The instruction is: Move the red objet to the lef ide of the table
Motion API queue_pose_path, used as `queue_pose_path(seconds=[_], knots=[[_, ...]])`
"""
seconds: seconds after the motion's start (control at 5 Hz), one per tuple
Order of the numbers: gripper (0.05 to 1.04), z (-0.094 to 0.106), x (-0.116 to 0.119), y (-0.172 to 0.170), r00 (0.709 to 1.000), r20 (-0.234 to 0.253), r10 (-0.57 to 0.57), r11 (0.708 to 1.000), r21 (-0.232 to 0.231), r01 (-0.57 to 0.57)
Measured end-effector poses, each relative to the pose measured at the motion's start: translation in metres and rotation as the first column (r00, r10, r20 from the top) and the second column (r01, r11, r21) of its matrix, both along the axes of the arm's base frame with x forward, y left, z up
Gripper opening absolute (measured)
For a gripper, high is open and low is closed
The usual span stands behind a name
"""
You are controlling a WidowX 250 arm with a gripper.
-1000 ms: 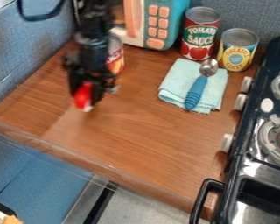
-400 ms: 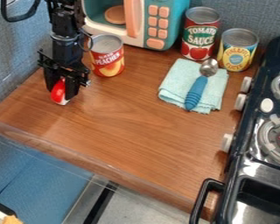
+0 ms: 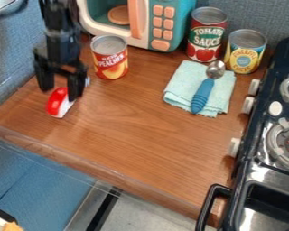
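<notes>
While the black gripper (image 3: 60, 92) stands wide, the red object (image 3: 58, 102) lies on the table (image 3: 141, 140), to the front left of the peach can (image 3: 109, 61).
Left of that can, the gripper hangs with its two fingers spread well apart, one to either side of the red object's upper end; the object's white side faces toward the can's side of the table. Behind the can is the toy microwave (image 3: 142, 42), and beyond it to the right are a tall red can (image 3: 204, 43) and a yellow can (image 3: 244, 56). Right of the peach can, a spoon (image 3: 201, 95) rests on a folded light-blue cloth (image 3: 180, 83), with the stove (image 3: 279, 173) farther right.
</notes>
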State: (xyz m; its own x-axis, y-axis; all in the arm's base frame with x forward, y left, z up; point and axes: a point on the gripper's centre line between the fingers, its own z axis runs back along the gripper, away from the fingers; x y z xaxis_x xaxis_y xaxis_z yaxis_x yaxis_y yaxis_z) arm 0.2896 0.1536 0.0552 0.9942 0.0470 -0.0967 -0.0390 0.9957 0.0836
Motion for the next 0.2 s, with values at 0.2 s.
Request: queue_pose_path(seconds=[0.2], knots=[[0.999, 0.0230, -0.0016, 0.0044, 0.999, 0.054, 0.007, 1.000, -0.028, -0.006]])
